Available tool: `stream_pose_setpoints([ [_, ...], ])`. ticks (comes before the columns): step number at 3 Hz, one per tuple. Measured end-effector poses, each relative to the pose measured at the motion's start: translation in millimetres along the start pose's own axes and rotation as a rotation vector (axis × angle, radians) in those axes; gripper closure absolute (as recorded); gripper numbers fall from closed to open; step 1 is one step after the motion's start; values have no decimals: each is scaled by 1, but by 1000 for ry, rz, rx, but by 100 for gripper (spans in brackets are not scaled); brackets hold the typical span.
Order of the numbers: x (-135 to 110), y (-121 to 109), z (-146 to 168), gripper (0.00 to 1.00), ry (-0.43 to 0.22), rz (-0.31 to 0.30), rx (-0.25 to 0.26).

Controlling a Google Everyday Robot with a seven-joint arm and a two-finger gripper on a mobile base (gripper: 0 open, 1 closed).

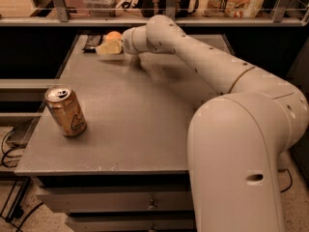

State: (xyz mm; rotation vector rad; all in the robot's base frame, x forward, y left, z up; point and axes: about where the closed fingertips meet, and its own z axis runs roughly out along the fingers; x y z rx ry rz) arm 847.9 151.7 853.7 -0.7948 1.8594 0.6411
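Note:
My arm reaches across the grey table [145, 110] to its far left part. The gripper [110, 47] is at the end of the arm, right against a round orange fruit [113, 35] that shows just above it. A dark flat packet [91, 41] lies immediately left of the fruit. A gold soda can [66, 111] stands upright, tilted slightly, near the table's front left, far from the gripper.
A shelf rail [145, 19] with bags and boxes runs behind the table. Drawers [116, 199] sit under the table's front edge. Cables [9, 144] hang at the lower left beside the table.

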Motion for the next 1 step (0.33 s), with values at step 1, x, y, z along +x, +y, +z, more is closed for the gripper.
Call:
stream_pose_setpoints([
  [1, 0, 0, 0, 0, 0, 0, 0],
])
